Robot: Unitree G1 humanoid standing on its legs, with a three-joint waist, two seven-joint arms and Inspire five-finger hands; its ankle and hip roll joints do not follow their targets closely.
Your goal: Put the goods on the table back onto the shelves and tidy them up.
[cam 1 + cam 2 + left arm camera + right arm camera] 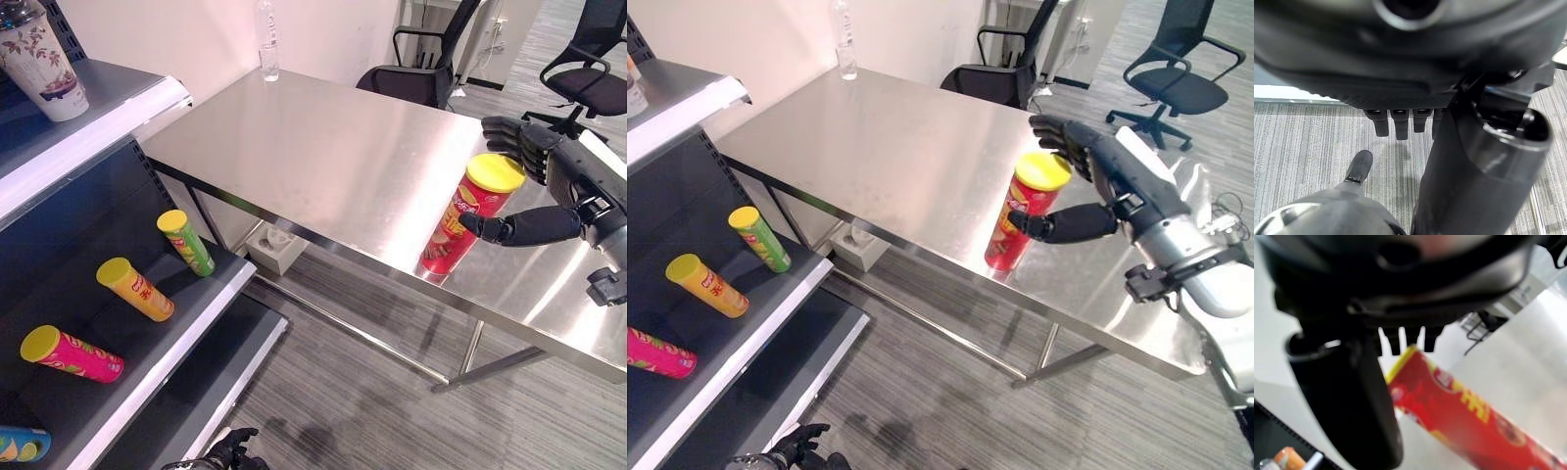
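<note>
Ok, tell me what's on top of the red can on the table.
The red can wears a yellow lid. The right hand brackets it, fingers behind the lid, thumb on the front. The can's contents are hidden.

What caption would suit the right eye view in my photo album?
The robot's open right hand brackets an upright red chip can on the steel table, thumb against its side.
</note>
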